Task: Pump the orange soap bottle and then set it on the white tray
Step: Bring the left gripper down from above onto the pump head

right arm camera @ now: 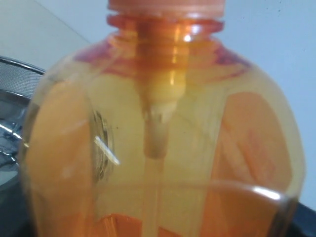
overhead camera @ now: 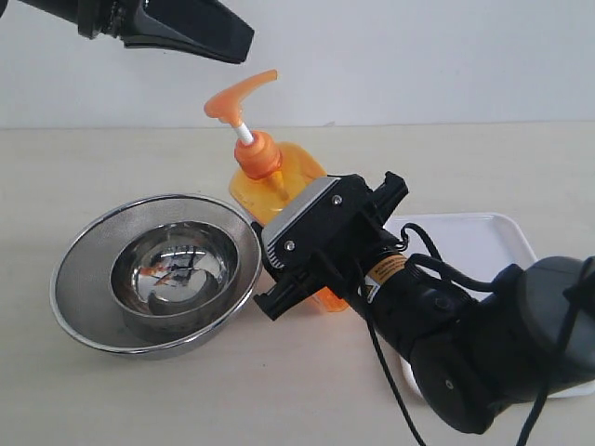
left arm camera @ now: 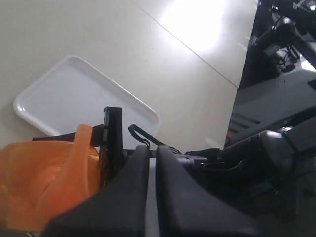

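Jaws first: my right jaws pinch the tilted orange soap bottle [overhead camera: 293, 172] by its body. My left jaws, pressed together, hang at 11 o'clock from its pump head [overhead camera: 240, 98], apart from it. On the surface [overhead camera: 112, 390], a steel bowl [overhead camera: 93, 242] sits at the bottle's 9 o'clock and the white tray [overhead camera: 474, 237] at 4 o'clock. The yellow sticker [overhead camera: 383, 276] on my right arm is too small to read.

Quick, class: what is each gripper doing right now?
Left gripper: closed, holding nothing.
Right gripper: closed on the orange soap bottle.
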You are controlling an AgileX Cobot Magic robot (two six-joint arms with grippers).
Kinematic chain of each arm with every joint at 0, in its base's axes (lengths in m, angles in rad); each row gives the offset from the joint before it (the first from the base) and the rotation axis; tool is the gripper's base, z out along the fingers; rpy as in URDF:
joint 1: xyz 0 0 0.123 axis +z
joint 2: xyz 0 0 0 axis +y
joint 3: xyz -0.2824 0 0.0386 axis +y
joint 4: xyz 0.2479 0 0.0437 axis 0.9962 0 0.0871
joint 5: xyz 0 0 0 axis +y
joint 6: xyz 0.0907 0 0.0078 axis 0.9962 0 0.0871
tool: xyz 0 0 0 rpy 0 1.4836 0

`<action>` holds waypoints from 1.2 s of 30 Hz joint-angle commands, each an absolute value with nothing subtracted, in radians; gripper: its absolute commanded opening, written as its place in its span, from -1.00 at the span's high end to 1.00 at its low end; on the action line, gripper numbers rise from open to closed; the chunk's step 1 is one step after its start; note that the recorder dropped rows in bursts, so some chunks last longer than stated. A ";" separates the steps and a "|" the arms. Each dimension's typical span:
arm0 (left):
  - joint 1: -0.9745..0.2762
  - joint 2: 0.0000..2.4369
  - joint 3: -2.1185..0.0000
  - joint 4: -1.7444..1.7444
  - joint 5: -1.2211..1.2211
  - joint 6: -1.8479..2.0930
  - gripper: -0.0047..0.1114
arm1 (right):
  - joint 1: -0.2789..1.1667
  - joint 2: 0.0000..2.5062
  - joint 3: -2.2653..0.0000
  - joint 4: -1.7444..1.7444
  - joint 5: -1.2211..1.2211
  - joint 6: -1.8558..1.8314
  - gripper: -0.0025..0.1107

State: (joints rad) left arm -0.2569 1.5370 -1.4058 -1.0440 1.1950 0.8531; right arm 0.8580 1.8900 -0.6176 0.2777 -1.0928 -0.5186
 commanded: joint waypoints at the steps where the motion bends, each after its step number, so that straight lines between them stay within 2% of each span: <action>1: -0.309 1.542 -1.425 -0.981 1.163 0.837 0.84 | 0.859 1.881 -0.622 0.278 -1.073 -0.524 0.96; 11: -0.381 1.602 -1.431 -0.942 1.058 0.830 0.84 | 0.859 1.881 -0.622 0.278 -1.073 -0.524 0.96; 22: -0.381 1.640 -1.436 -0.834 0.907 0.824 0.84 | 0.859 1.881 -0.622 0.278 -1.069 -0.524 0.96; 27: -0.381 1.642 -1.455 -0.672 0.904 0.717 0.84 | 0.859 1.881 -0.622 0.278 -1.069 -0.524 0.96; 36: -0.379 1.591 -1.459 -0.602 0.912 0.663 0.84 | 0.859 1.881 -0.622 0.281 -1.073 -0.522 0.96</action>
